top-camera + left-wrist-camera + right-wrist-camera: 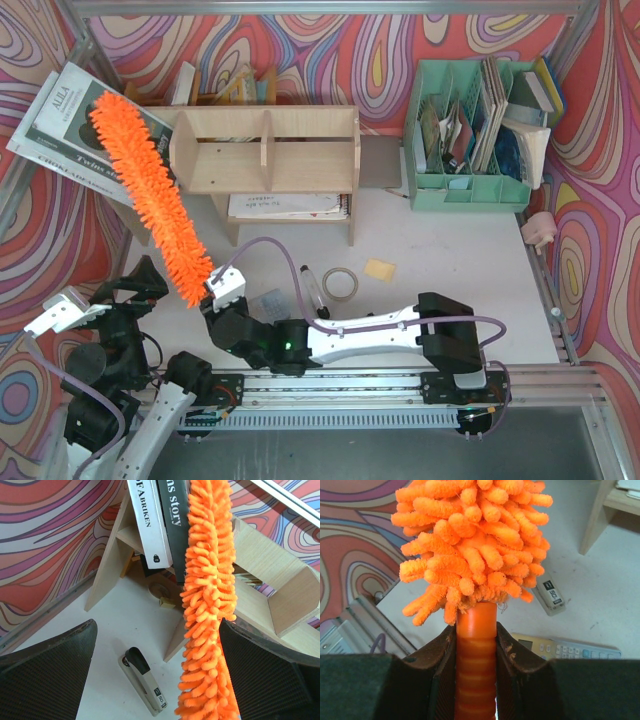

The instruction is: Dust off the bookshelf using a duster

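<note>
The duster (150, 195) slants upward off the left end of the bookshelf (265, 150). Its shaggy orange head runs from my right gripper (222, 290) toward the books (70, 120) propped at the back-left wall. The right wrist view shows the jaws clamped on the ribbed handle (476, 645) right under the head, a short grip that I judge gives firm control of the long brush for sweeping. Whether the fibres touch the shelf's side panel I cannot tell from above. My left gripper (157, 625) hangs spread wide, holding nothing, just beside the head's lower end; I take it to be standing clear so 1 arm does the work. A stapler (142, 680) lies on the table (450, 260) below, with a tape roll (340, 283) and a green file organiser (470, 130) farther right. By my reading, the brush is lined up at the shelf's left end, with 2 compartments to its right to cover.
</note>
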`<act>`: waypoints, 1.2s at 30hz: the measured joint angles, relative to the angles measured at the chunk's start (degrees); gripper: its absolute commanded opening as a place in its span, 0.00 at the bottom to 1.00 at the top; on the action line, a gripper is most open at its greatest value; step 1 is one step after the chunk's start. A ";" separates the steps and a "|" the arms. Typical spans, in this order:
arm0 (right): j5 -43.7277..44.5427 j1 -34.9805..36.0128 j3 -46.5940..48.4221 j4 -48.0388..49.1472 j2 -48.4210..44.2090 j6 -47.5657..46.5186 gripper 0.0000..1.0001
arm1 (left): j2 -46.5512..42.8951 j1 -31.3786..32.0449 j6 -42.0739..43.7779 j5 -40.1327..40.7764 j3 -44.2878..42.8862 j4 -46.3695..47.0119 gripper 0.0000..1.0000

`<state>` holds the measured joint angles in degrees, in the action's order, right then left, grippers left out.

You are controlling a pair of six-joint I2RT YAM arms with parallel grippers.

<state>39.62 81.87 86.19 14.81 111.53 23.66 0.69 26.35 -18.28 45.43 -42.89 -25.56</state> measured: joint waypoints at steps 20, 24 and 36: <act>-1.95 0.24 6.12 -0.57 2.91 -1.57 0.00 | 0.00 0.00 0.00 -0.15 0.02 0.00 0.98; -1.73 -0.09 6.10 -2.12 3.54 0.52 0.00 | 0.00 0.00 0.00 -0.17 0.02 0.00 0.98; 2.62 -0.70 6.21 -8.46 3.48 3.41 0.00 | 0.00 0.00 -0.20 -0.17 0.04 0.00 0.98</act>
<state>42.24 81.17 92.40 6.35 115.00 27.07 0.69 26.35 -18.48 45.25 -42.85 -25.56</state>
